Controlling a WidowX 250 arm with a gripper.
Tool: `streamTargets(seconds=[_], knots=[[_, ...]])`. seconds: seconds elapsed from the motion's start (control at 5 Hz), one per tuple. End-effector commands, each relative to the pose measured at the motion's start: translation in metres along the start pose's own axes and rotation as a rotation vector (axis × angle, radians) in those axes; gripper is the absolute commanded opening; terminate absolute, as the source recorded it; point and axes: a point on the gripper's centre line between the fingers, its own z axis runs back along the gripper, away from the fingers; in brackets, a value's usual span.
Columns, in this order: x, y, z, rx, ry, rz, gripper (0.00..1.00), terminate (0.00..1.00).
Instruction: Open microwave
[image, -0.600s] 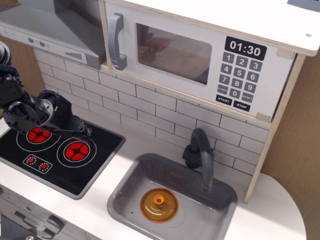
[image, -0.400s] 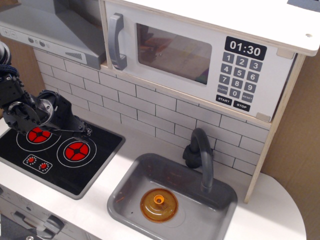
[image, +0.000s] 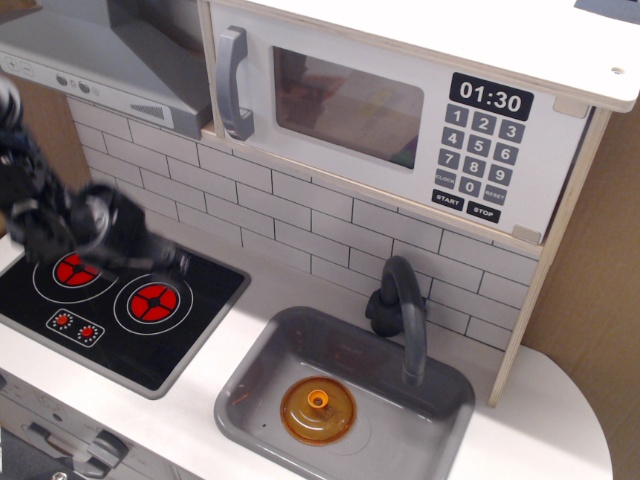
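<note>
Microwave (image: 400, 125) door is closed; the blurred gripper (image: 170, 262) hangs low over the stove (image: 115, 315), maybe closed, I cannot tell.

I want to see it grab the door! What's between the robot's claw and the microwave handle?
Only white tiled wall. The claw sits low over the stove; the handle is higher up.

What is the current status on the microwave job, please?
Pincer low over the stovetop, blurred, state unclear. Microwave door shut, handle untouched. Nothing blocking the handle.
</note>
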Motion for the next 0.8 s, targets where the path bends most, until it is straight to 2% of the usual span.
streamTargets(seconds=[0.0, 0.2, 0.6], knots=[[0.052, -0.03, 0.039, -0.017, -0.081, -0.117, 1.0, 0.0], [0.062, -0.038, 0.049, -0.062, -0.084, -0.124, 1.0, 0.0], [0.078, -0.052, 0.08, -0.148, -0.191, -0.18, 1.0, 0.0]])
